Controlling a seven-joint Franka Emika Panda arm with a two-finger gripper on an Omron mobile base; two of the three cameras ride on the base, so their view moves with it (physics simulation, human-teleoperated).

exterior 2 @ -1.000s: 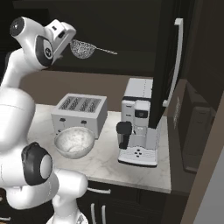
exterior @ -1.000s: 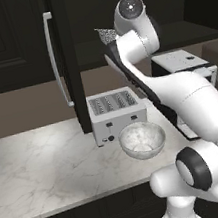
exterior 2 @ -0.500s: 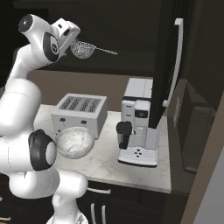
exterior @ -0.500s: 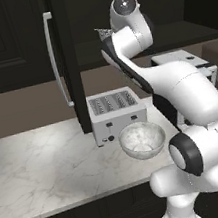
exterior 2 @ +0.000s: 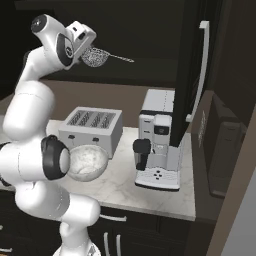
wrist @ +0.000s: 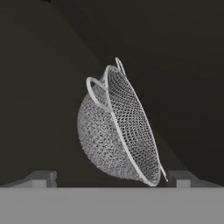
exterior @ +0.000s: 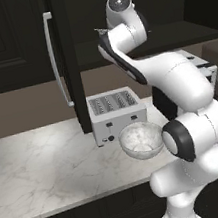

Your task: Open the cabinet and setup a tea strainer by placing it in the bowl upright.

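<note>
1. The cabinet [exterior: 65, 63] stands open: in the left base view one dark door is swung out edge-on, its long silver bar handle [exterior: 54, 59] facing the camera; in the right base view the other door [exterior 2: 200, 65] is swung out at the right.
2. The tea strainer [exterior 2: 95, 56] lies inside the cabinet, up on its shelf, well above the counter; its thin wire handle points to the right in the right base view.
3. In the hand view the tea strainer [wrist: 120, 131] appears tilted on its side, rim toward the right, just ahead of the finger tips.
4. The gripper [wrist: 111, 177] has its jaws spread as wide as they go, one tip at each side of the mesh basket; no contact is visible and it holds nothing.
5. The bowl [exterior: 141, 139] rests on the marble counter [exterior: 44, 163] just in front of the toaster [exterior: 116, 114]; a coffee machine [exterior 2: 159, 140] stands to the right, apart from both.
6. Compared with one second earlier, the arm's upper links have rotated and the wrist sits nearer the strainer; strainer, bowl and doors have not moved, and the jaws remain equally wide.
</note>
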